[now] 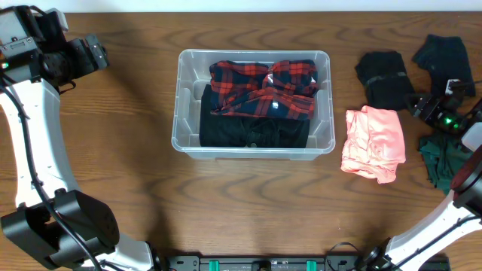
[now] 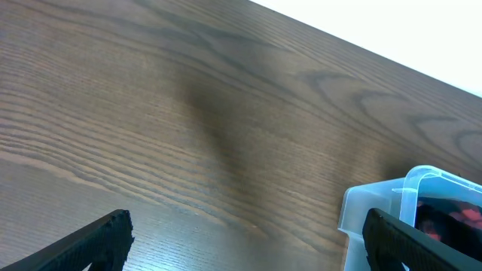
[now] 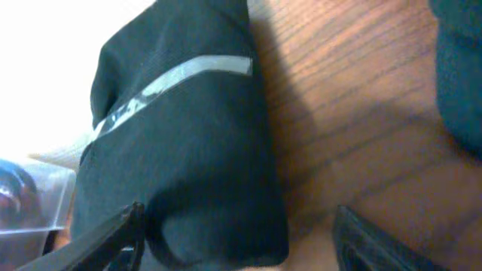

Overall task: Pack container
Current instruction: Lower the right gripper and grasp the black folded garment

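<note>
The clear plastic container sits mid-table and holds a red plaid garment on top of a black garment. Its corner shows in the left wrist view. My left gripper is open and empty over bare wood at the far left, apart from the container. My right gripper is open at the right side, its fingers either side of the end of a folded black garment with a pale stripe, also seen from overhead.
A pink garment lies right of the container. Another black garment lies at the far right back, and a dark green one lies at the right edge under my right arm.
</note>
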Robot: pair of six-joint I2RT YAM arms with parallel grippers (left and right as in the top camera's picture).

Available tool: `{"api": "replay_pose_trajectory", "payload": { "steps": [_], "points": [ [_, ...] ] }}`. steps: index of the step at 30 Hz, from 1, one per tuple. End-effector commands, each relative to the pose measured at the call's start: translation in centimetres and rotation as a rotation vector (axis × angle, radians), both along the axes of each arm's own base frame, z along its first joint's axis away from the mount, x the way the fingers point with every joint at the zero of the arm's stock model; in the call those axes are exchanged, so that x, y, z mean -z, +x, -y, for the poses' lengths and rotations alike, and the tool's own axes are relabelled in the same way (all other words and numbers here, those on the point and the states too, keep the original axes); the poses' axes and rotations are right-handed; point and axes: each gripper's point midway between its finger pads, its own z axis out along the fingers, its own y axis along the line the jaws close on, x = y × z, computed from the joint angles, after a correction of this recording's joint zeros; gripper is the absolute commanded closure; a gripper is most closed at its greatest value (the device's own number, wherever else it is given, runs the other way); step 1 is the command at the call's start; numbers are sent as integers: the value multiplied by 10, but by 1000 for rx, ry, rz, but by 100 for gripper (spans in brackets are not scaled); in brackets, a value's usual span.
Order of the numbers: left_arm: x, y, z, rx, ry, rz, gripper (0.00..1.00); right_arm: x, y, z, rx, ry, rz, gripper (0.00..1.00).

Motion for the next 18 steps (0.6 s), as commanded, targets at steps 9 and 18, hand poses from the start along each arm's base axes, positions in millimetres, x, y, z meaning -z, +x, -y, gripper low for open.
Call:
{"api": "replay_pose_trajectory", "payload": {
  "steps": [9, 18],
  "points": [
    [-3, 0, 2, 17, 3, 11, 2, -8, 37, -37, -27, -15, 35, 29],
    [-3, 0, 2, 17, 3, 11, 2, -5, 42, -47, -7, 2, 2, 61]
  ]
}}
